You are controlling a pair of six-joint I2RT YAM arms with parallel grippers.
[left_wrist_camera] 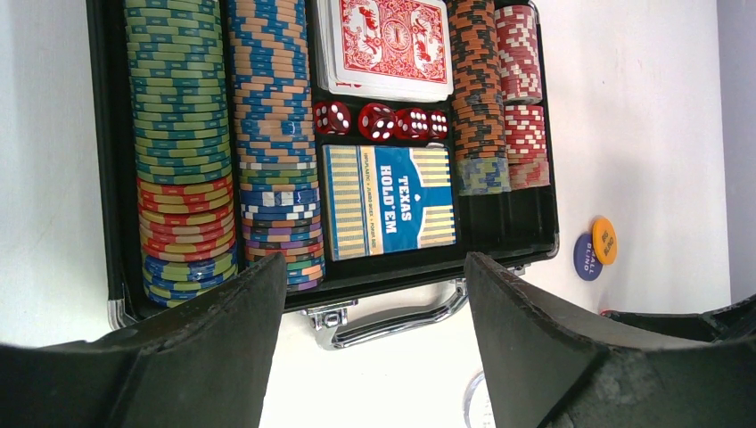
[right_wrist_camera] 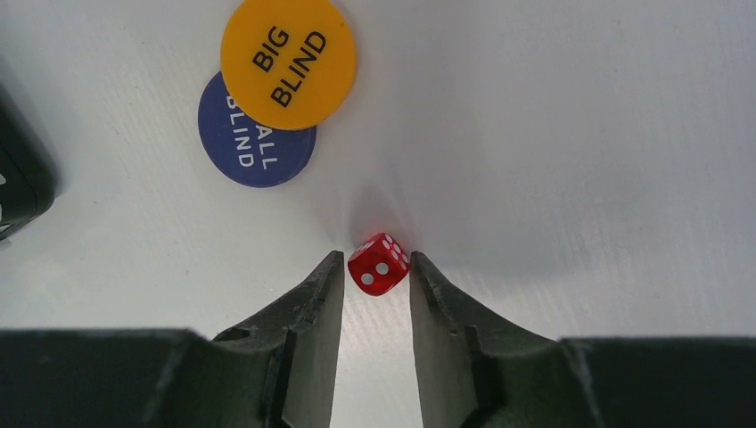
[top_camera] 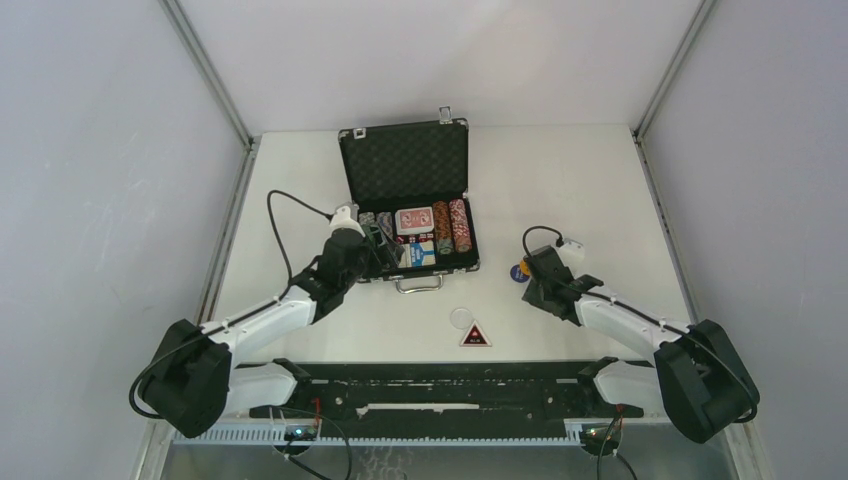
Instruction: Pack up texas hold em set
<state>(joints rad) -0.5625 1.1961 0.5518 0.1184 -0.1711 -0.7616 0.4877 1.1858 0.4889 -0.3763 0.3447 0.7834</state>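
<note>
The black briefcase (top_camera: 405, 160) lies open at the table's middle, lid up at the back. Its tray holds multicoloured chip stacks (left_wrist_camera: 178, 134), a red card deck (left_wrist_camera: 388, 40), a blue Texas Hold'em deck box (left_wrist_camera: 390, 201) and several red dice (left_wrist_camera: 379, 120). My left gripper (left_wrist_camera: 374, 276) is open and empty over the case's front edge and silver handle (left_wrist_camera: 392, 321). My right gripper (right_wrist_camera: 376, 263) is right of the case, closing on a tilted red die (right_wrist_camera: 378, 264). An orange "big blind" token (right_wrist_camera: 287, 61) overlaps a blue "small blind" token (right_wrist_camera: 254, 152) just beyond it.
A clear round disc (top_camera: 463, 318) and a red triangular sticker (top_camera: 475, 336) lie on the white table in front of the case. Grey walls with metal rails enclose the table on three sides. The case's corner (right_wrist_camera: 18, 178) shows left in the right wrist view.
</note>
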